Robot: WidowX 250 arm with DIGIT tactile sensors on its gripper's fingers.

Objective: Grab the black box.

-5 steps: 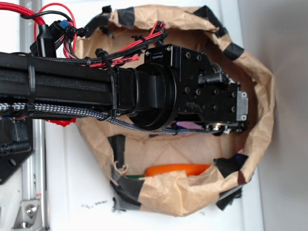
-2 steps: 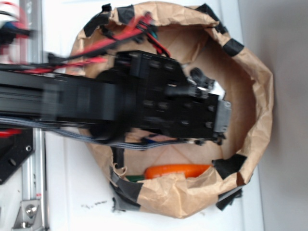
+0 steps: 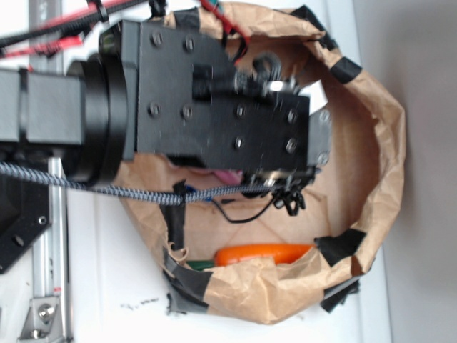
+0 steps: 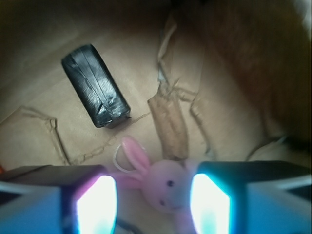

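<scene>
In the wrist view the black box (image 4: pixel 95 85), oblong and wrapped in wrinkled shiny black, lies on the brown paper floor at the upper left. My gripper (image 4: pixel 153 195) is open and hangs above the floor, well short of the box. A pink plush bunny (image 4: pixel 163 185) lies below, between the two glowing fingers (image 4: pixel 97 202), untouched. In the exterior view the arm's black wrist block (image 3: pixel 214 100) covers the middle of the paper bag (image 3: pixel 389 143), hiding the box and the fingers.
The bag's crumpled rim carries black tape patches (image 3: pixel 346 71). An orange carrot-like item (image 3: pixel 264 254) lies inside by the near wall. A loose black cable (image 3: pixel 243 214) dangles under the wrist. A creased paper strip (image 4: pixel 168 117) lies right of the box.
The arm has pulled back to the left and shifted up the frame, and it looms larger, so it sits closer to the exterior camera. The orange item has not moved.
</scene>
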